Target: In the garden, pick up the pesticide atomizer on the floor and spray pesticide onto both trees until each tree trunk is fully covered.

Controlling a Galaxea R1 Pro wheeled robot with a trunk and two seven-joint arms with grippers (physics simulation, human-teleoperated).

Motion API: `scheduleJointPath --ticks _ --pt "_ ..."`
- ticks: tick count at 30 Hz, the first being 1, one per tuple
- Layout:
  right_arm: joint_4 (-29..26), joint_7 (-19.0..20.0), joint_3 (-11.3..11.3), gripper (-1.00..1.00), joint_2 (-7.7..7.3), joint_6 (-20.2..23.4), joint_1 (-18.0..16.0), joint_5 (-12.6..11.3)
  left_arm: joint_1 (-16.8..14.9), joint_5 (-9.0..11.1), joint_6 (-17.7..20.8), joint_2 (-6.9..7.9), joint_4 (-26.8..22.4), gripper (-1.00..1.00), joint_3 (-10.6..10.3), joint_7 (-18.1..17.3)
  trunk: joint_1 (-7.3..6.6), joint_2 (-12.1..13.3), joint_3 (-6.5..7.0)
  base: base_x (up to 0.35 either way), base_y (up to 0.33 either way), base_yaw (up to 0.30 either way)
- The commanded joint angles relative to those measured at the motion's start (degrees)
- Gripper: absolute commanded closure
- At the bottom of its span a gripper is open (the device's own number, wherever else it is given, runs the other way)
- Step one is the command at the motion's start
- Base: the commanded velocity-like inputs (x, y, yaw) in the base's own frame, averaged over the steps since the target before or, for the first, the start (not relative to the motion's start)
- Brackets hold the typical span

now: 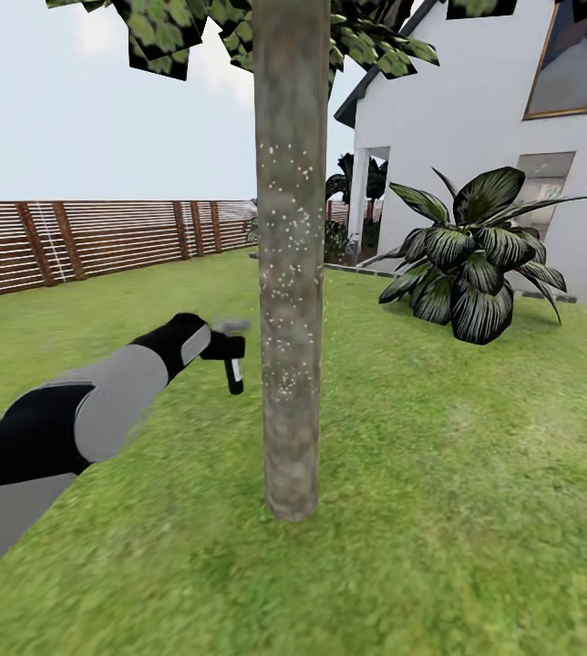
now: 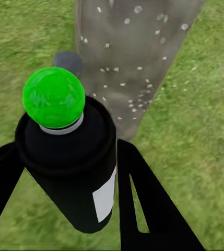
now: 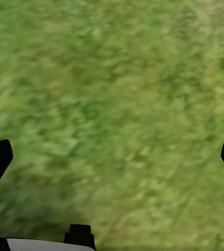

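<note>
Left wrist view alone reveals green cap (image 2: 54,98) on clamped atomizer (image 2: 75,167).

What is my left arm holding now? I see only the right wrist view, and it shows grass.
Observer: The left gripper has its jaws shut on the small black spray bottle with a white label.
Operator: Where is the tree?
Observer: The straight grey-brown tree trunk stands just beside the bottle, not touching it.
Operator: Is it sprayed?
Observer: Fine white specks dot its middle part; the base near the lawn looks bare.
</note>
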Motion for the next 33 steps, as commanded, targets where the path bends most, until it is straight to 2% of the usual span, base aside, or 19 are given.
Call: scheduleJointPath --ticks 1,3,5,6,8,9,11,13,18,24,28,33 --pt "0.0 0.0 0.0 -1.0 0.0 0.0 0.0 0.0 2.5 0.1 -1.2 0.21 0.0 1.0 0.1 0.0 0.0 0.0 0.02 0.0 0.0 0.0" --pt "0.0 0.0 0.0 -1.0 0.0 0.0 0.0 0.0 6.1 0.0 -4.7 1.04 0.0 1.0 0.1 0.0 0.0 0.0 0.02 0.0 0.0 0.0" --pt "0.0 0.0 0.0 -1.0 0.0 -0.1 0.0 0.0 9.0 0.0 -7.6 2.47 0.0 1.0 0.1 0.0 0.0 0.0 0.02 0.0 0.0 0.0" --pt "0.1 0.0 0.0 -1.0 0.0 -0.1 0.0 0.0 10.6 0.1 -8.7 3.76 0.0 1.0 0.1 -0.1 0.0 0.0 0.02 0.0 0.0 0.0" --pt "0.1 0.0 0.0 -1.0 0.0 -0.1 0.0 0.0 14.1 0.1 -11.9 4.76 0.1 1.0 0.1 -0.1 0.0 0.0 0.02 0.0 0.0 0.0" --pt "0.1 0.0 0.0 -1.0 0.0 -0.1 0.0 0.0 14.9 0.1 -13.1 4.86 0.1 1.0 0.1 -0.1 0.0 0.0 0.02 0.0 0.0 0.0" --pt "0.1 0.0 0.0 -1.0 0.0 -0.1 0.0 0.0 19.2 0.1 -19.2 5.09 0.1 1.0 0.0 -0.1 0.0 0.0 0.02 0.0 0.0 0.0" --pt "0.2 0.0 0.0 -1.0 0.0 -0.1 0.0 0.0 22.7 0.1 -23.3 5.09 0.1 1.0 0.0 -0.1 0.0 0.0 0.02 0.0 0.0 0.0" --pt "0.2 0.0 0.0 -1.0 0.01 -0.2 0.0 -0.1 27.9 0.2 -30.1 4.75 0.1 1.0 0.0 -0.2 0.0 0.0 0.02 0.0 0.0 0.0" --pt "0.2 0.0 0.0 -1.0 0.0 -0.2 0.0 -0.1 31.2 0.0 -35.6 3.4 0.1 1.0 -0.1 -0.4 0.0 0.0 0.02 0.0 0.0 0.0" --pt "0.7 0.0 -0.1 -1.0 0.0 -0.2 0.0 -0.1 31.5 -0.1 -36.5 2.57 0.1 1.0 -0.1 -0.5 0.0 0.0 0.02 0.0 0.0 0.0" --pt "1.7 0.0 -0.1 -1.0 -0.01 0.1 0.0 -0.1 31.6 -0.2 -36.6 2.36 0.1 1.0 -0.2 -0.5 0.0 0.0 0.02 0.0 0.107 0.0"
